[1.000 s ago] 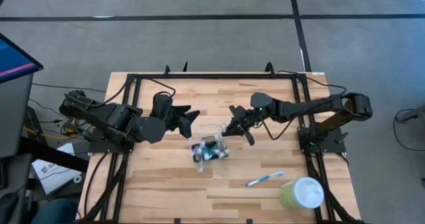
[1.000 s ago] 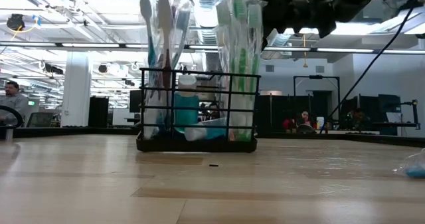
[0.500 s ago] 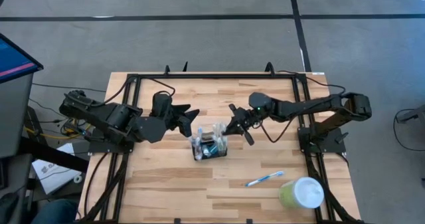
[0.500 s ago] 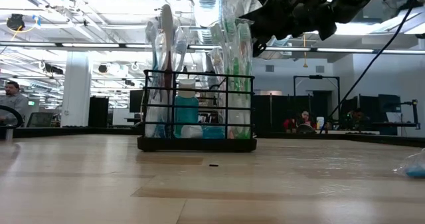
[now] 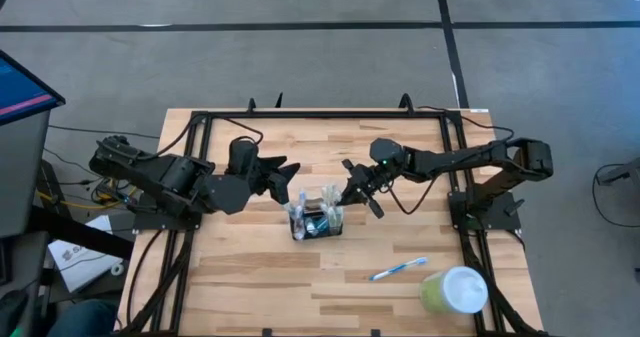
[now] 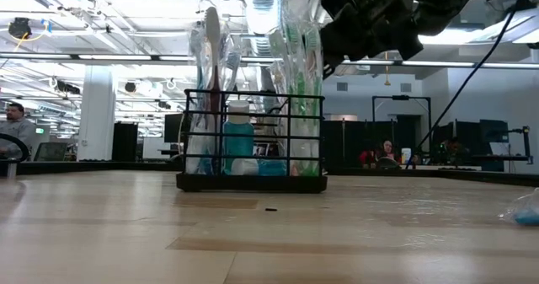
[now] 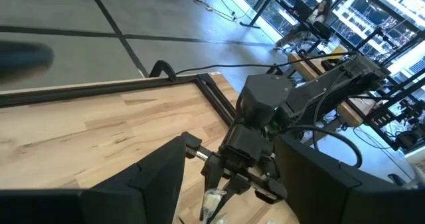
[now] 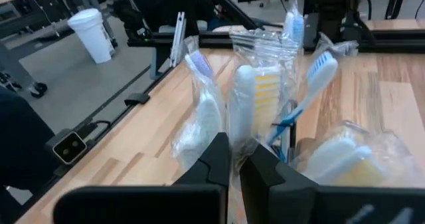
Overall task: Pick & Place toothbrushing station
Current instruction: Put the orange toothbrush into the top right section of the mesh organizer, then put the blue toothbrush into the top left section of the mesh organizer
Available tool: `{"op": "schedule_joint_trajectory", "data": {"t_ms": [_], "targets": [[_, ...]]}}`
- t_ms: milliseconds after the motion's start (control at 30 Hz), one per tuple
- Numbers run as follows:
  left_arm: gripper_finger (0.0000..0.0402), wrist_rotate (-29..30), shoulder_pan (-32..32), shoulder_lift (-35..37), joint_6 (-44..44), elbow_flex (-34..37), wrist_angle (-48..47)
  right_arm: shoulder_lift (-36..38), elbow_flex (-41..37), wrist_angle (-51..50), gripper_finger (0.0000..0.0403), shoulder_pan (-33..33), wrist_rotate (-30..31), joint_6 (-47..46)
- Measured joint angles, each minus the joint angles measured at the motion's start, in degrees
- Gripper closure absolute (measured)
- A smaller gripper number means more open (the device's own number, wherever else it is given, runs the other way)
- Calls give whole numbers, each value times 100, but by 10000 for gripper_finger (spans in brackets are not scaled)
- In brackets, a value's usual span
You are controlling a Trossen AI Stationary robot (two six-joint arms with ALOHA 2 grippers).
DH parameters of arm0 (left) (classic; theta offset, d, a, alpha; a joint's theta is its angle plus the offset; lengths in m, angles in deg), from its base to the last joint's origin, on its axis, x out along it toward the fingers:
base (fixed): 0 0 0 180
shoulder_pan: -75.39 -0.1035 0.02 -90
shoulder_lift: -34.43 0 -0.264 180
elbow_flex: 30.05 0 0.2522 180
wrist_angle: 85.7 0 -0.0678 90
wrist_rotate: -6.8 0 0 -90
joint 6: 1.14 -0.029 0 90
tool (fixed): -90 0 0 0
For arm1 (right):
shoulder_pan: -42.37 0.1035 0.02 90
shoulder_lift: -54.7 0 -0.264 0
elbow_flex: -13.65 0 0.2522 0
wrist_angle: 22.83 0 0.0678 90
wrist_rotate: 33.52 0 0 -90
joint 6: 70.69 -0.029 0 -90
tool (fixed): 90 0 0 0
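Note:
The toothbrushing station (image 5: pixel 315 220) is a small black wire holder standing on its base on the table's middle (image 6: pixel 251 141). It holds several plastic-wrapped toothbrushes and a teal bottle (image 6: pixel 238 136). My right gripper (image 5: pixel 346 195) is at the station's right top, shut on a wrapped toothbrush (image 8: pixel 247 94). It shows at the top of the low view (image 6: pixel 362 23). My left gripper (image 5: pixel 287 183) hangs open just left of the station, touching nothing, its fingers wide apart in the left wrist view (image 7: pixel 232 197). My right gripper pinches the clear plastic wrapper (image 8: pixel 236 144) of a white-and-yellow toothbrush between its two fingers (image 8: pixel 216 159). It comes slanting down from the table's right. The toothbrush stands upright in the station, which rests on the table.
A blue-and-white toothbrush (image 5: pixel 398 269) lies on the table near the front right. A pale green cup with a white lid (image 5: pixel 455 290) stands at the front right corner. A black frame (image 5: pixel 200 122) runs along the table's edges.
My right gripper has gone slightly down with the toothbrush wrapper. The station has shifted a little toward the far edge and now stands straight. Its toothbrushes, leaning outward before, now stand closer together.

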Motion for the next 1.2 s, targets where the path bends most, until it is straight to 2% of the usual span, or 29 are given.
{"op": "schedule_joint_trajectory", "data": {"t_ms": [167,367,533,767,967,1200], "targets": [[172,0,0,0,2,0,-2,-339,-11,-101,397,-13,-5,92],[172,5,0,2,4,0,5,-882,33,492,397,167,23,-96],[172,-36,31,2,26,2,4,-929,18,721,393,266,382,-269],[172,-39,35,2,26,0,2,-913,-9,611,372,73,439,-705],[172,-39,35,2,-2,2,-2,-807,-17,359,318,-38,261,-1073],[172,-51,35,2,-154,2,-5,-64,-15,-89,201,-81,281,-1286]]}}
